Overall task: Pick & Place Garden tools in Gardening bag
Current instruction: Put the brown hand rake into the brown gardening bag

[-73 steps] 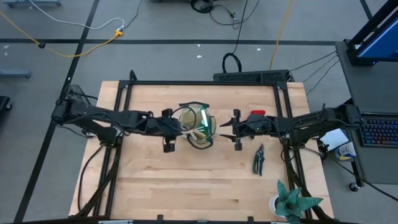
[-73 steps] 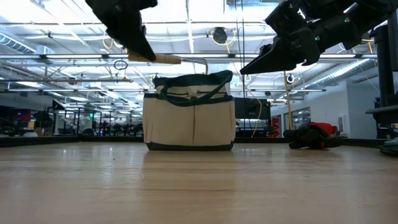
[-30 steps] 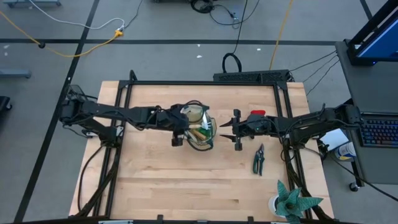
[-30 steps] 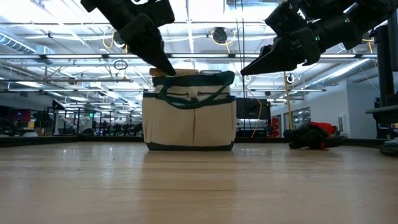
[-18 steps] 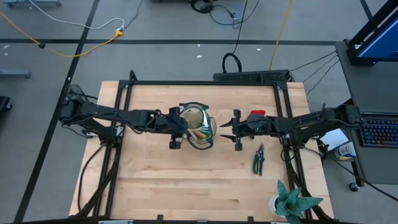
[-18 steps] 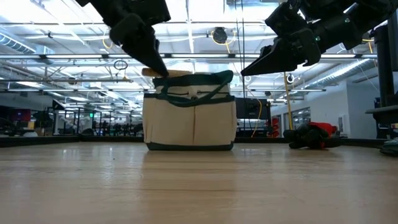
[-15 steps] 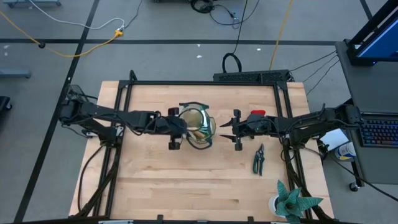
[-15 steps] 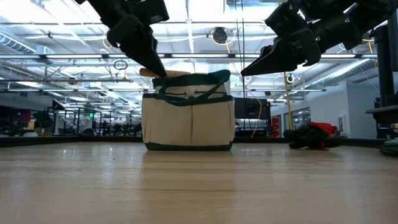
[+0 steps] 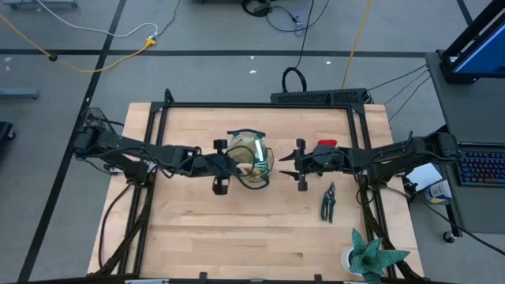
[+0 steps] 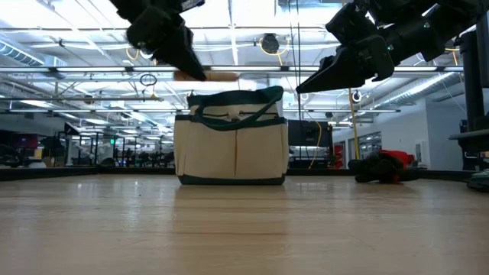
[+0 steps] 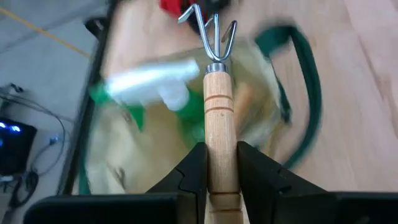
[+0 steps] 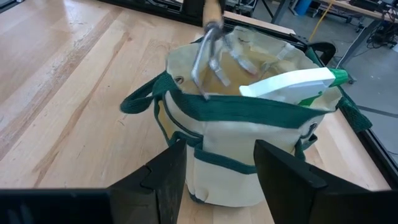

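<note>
The tan gardening bag with green trim stands upright at the table's middle, its base on the wood. A green spray bottle sticks out of its open top. My left gripper is shut on a wooden-handled hand rake. The rake's metal prongs hang over the bag's opening. My right gripper hovers open just right of the bag, above the table. Green-handled pruning shears and a red glove lie on the table to the right. My left gripper pinches the rake's wooden handle between its two fingers, toward the handle's free end. The fingers come from the table's left, slanting down, and lie along the handle. The rake is lifted clear, its handle about level just above the bag's rim, prongs forward.
A spiky green plant in a white pot stands at the near right corner. A black frame runs around the table's back and sides. Bare wood lies in front of the bag.
My left gripper has moved a little toward the bag, dipped and come back up and rolled, still shut on the rake. The rake's handle, which dipped to the bag's rim, now stands level above it again, clear of the rim.
</note>
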`<state>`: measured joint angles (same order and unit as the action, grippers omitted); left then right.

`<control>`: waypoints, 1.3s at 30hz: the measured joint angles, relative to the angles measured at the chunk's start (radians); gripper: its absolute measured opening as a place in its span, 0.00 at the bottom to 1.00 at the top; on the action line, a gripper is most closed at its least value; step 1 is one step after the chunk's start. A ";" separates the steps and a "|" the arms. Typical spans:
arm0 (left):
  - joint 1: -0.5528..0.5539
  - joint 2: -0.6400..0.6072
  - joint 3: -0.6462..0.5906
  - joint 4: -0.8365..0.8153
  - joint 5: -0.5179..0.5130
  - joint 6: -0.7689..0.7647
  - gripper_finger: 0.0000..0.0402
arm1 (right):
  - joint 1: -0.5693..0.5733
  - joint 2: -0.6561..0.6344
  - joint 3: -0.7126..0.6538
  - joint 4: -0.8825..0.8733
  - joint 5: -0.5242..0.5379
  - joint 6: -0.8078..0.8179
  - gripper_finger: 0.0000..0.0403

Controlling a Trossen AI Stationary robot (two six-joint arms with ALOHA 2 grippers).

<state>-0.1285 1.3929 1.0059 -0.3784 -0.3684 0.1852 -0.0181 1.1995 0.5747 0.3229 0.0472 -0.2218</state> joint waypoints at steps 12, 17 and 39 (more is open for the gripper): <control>-0.017 -0.008 -0.001 -0.029 -0.034 -0.041 0.18 | 0.000 0.000 0.000 0.000 0.000 0.000 0.45; -0.032 -0.050 0.000 0.012 -0.037 -0.007 0.18 | 0.000 0.000 0.000 -0.002 0.000 0.000 0.45; 0.004 -0.033 -0.001 -0.079 -0.025 -0.052 0.18 | 0.000 0.000 0.000 -0.007 0.000 0.001 0.45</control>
<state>-0.1250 1.3602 1.0054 -0.4579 -0.3936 0.1335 -0.0181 1.1995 0.5747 0.3161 0.0471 -0.2211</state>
